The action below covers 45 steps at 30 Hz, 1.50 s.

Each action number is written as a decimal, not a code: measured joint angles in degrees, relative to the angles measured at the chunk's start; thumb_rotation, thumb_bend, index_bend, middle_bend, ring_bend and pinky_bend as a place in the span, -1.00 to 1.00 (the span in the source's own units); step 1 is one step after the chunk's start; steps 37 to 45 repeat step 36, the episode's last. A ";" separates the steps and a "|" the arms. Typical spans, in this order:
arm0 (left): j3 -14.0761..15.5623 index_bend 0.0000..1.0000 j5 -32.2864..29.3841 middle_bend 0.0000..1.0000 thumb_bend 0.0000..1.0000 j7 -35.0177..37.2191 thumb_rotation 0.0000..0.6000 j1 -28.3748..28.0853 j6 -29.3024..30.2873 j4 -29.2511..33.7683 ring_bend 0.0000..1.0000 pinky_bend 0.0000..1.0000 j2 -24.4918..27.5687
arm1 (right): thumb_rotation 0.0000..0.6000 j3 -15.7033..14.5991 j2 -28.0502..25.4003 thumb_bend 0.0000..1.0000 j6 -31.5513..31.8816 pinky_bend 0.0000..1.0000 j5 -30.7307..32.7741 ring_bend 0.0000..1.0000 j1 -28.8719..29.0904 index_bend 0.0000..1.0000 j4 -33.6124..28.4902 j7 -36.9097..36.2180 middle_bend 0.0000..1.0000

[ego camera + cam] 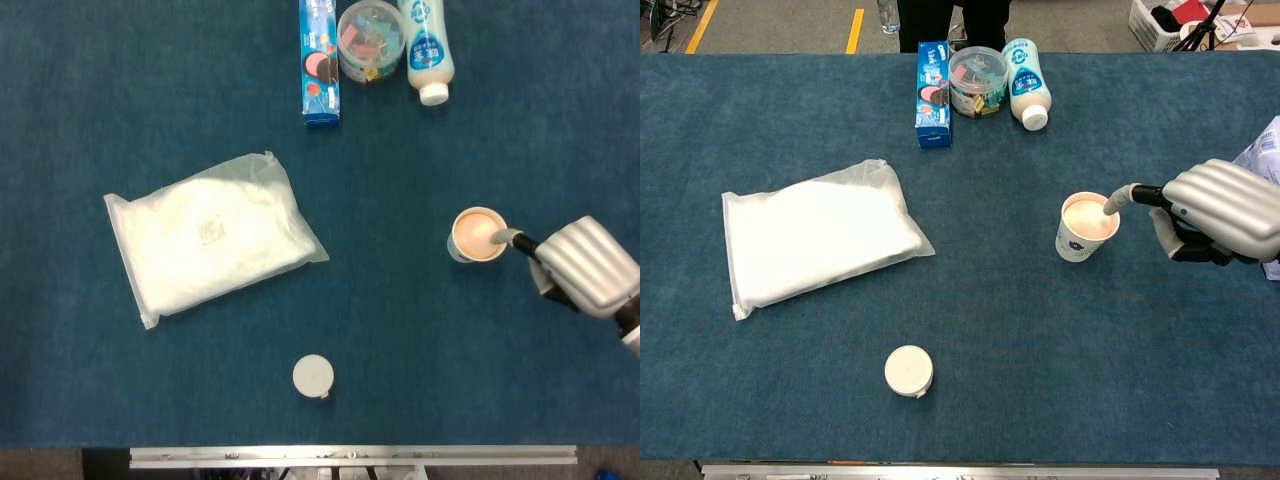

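Head view: the right hand [590, 265] sits at the right edge of the blue table [420, 330], one dark finger stretched out. The finger's grey tip reaches over the rim of the paper cup [476, 235], which stands upright just left of the hand and holds a pale pink-beige fill. Whether the tip dips into the fill cannot be told from here. A large white bag [212, 238] lies tilted at left centre, well apart from the cup. A small white round lid [313, 375] lies near the front edge. Along the far edge lie a blue box [320, 62], a clear tub [371, 40] of coloured clips and a white bottle [428, 48] on its side, close together. The left hand does not show.

Chest view: the right hand [1225, 212] grasps nothing, with one finger stretched out to the cup; the grey tip slants down at the cup's [1085, 228] near rim. The bag [815, 237] lies to the left, the lid [908, 370] toward the front. The box [932, 80], tub [977, 80] and bottle [1025, 70] line the far side. A white printed packet [1262, 150] pokes in at the right edge behind the hand. The left hand does not show here either.
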<state>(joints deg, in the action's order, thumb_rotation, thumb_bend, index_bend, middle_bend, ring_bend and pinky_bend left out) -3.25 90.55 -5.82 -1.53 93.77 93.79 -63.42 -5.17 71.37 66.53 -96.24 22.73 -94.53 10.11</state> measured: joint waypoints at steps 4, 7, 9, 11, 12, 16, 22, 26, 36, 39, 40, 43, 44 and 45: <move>-0.02 0.29 0.05 0.36 -0.87 0.21 1.00 -0.08 -0.07 -0.02 -0.09 0.15 -0.02 | 1.00 -0.20 -0.87 0.99 2.85 0.98 -1.57 0.79 -0.91 -0.36 1.07 -1.88 0.97; -0.01 0.29 -0.06 0.36 -0.87 0.37 1.00 -0.22 -0.42 -0.18 -0.09 0.15 -0.13 | 1.00 -0.32 -1.89 0.73 4.16 0.89 -1.59 0.61 -1.91 -0.36 1.47 -2.30 0.80; 0.03 0.29 -0.04 0.36 -0.87 0.49 1.00 -0.35 -0.64 -0.28 -0.09 0.15 -0.25 | 1.00 -0.46 -2.41 0.48 4.44 0.77 -1.36 0.45 -2.34 -0.36 1.49 -2.41 0.63; 0.09 0.29 0.13 0.36 -0.87 0.58 1.00 -0.46 -0.76 -0.33 -0.09 0.15 -0.35 | 1.00 -0.74 -3.20 0.21 4.55 0.58 -1.07 0.27 -2.79 -0.36 1.25 -2.38 0.44; 0.11 0.29 0.22 0.36 -0.87 0.60 1.00 -0.51 -0.80 -0.35 -0.09 0.15 -0.40 | 1.00 -0.89 -3.60 0.07 4.62 0.45 -0.95 0.16 -3.03 -0.36 1.07 -2.34 0.34; 0.18 0.29 0.33 0.36 -0.87 0.78 1.00 -0.71 -1.11 -0.59 -0.09 0.15 -0.63 | 1.00 -1.61 -5.51 -0.38 6.01 0.00 -0.54 -0.23 -4.71 -0.36 0.40 -2.28 0.08; 0.32 0.28 0.04 0.36 -0.87 0.90 1.00 -1.09 -2.03 -1.01 -0.09 0.15 -0.96 | 1.00 -1.89 -6.96 -0.60 10.54 -0.25 0.01 -0.44 -8.08 -0.36 0.55 -0.83 -0.12; 0.24 0.28 -0.14 0.36 -0.87 1.27 1.00 -1.23 -2.17 -1.21 -0.09 0.15 -1.10 | 1.00 -1.68 -7.26 -0.60 13.77 -0.26 0.17 -0.44 -10.46 -0.36 1.58 -0.67 -0.13; 0.07 0.28 -0.14 0.36 -0.87 1.88 1.00 -1.33 -1.87 -1.36 -0.09 0.15 -1.06 | 1.00 -0.44 -7.87 -0.60 14.44 -0.26 0.72 -0.44 -11.61 -0.36 2.63 -2.99 -0.13; 0.07 0.28 -0.14 0.36 -0.87 1.88 1.00 -1.33 -1.87 -1.36 -0.09 0.15 -1.06 | 1.00 -0.44 -7.87 -0.60 14.44 -0.26 0.72 -0.44 -11.61 -0.36 2.63 -2.99 -0.13; 0.07 0.28 -0.14 0.36 -0.87 1.88 1.00 -1.33 -1.87 -1.36 -0.09 0.15 -1.06 | 1.00 -0.44 -7.87 -0.60 14.44 -0.26 0.72 -0.44 -11.61 -0.36 2.63 -2.99 -0.13; 0.07 0.28 -0.14 0.36 -0.87 1.88 1.00 -1.33 -1.87 -1.36 -0.09 0.15 -1.06 | 1.00 -0.44 -7.87 -0.60 14.44 -0.26 0.72 -0.44 -11.61 -0.36 2.63 -2.99 -0.13; 0.07 0.28 -0.14 0.36 -0.87 1.88 1.00 -1.33 -1.87 -1.36 -0.09 0.15 -1.06 | 1.00 -0.44 -7.87 -0.60 14.44 -0.26 0.72 -0.44 -11.61 -0.36 2.63 -2.99 -0.13; 0.07 0.28 -0.14 0.36 -0.87 1.88 1.00 -1.33 -1.87 -1.36 -0.09 0.15 -1.06 | 1.00 -0.44 -7.87 -0.60 14.44 -0.26 0.72 -0.44 -11.61 -0.36 2.63 -2.99 -0.13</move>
